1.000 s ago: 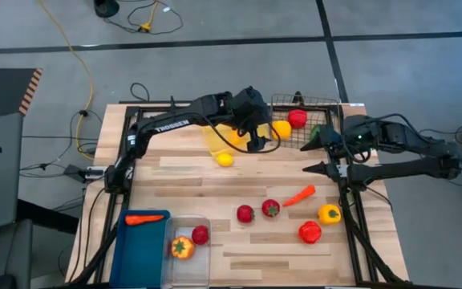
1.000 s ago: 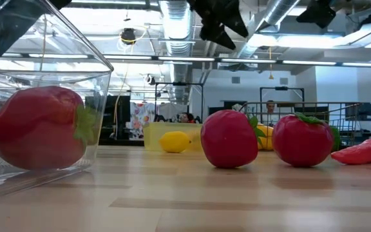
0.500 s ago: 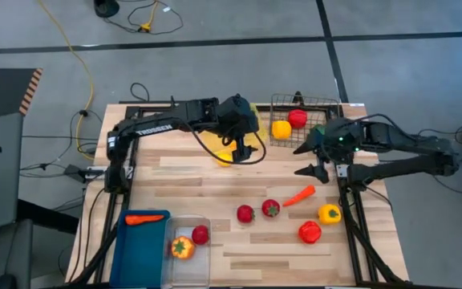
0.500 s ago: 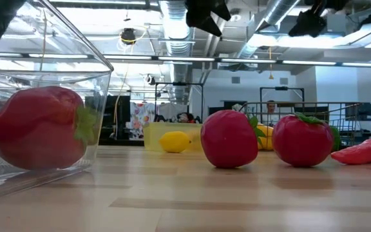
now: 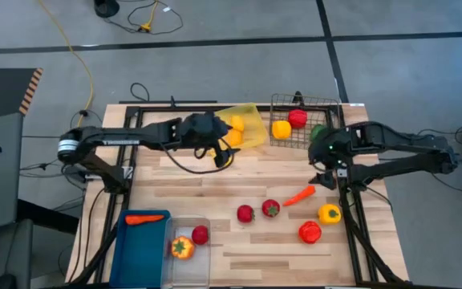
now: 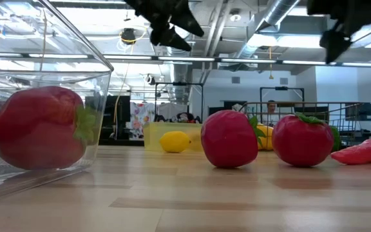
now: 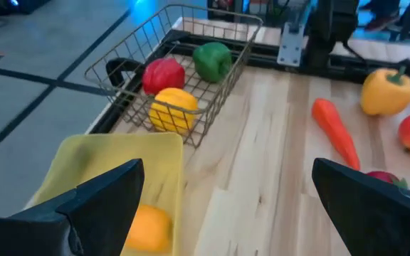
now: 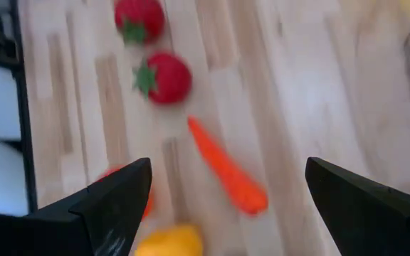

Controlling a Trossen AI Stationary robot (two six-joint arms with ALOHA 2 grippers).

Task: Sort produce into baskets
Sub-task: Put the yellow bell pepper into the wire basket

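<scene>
My left gripper (image 5: 219, 152) (image 7: 226, 206) is open and empty above the table, beside the near left corner of the yellow tray (image 5: 247, 120), which holds two fruits (image 5: 237, 124). A lemon (image 6: 174, 142) shows in front of the tray in the low view. My right gripper (image 5: 325, 167) (image 8: 226, 206) is open and empty just far of an orange carrot (image 5: 299, 195) (image 8: 226, 167) lying on the table. Two red tomatoes (image 5: 245, 213) (image 5: 271, 208), a yellow pepper (image 5: 329, 213) and a red pepper (image 5: 310, 232) lie loose nearby.
The wire basket (image 5: 305, 103) at the far right holds a yellow, a red and a green pepper (image 7: 212, 60). The blue bin (image 5: 139, 245) holds a carrot. The clear bin (image 5: 189, 261) holds an orange pepper and a tomato. Bare wood lies mid-table.
My left gripper has drawn back from over the yellow tray toward the table's left edge, uncovering the tray and its fruits. My right gripper has shifted a little toward the near edge, closer to the carrot. No produce has moved.
</scene>
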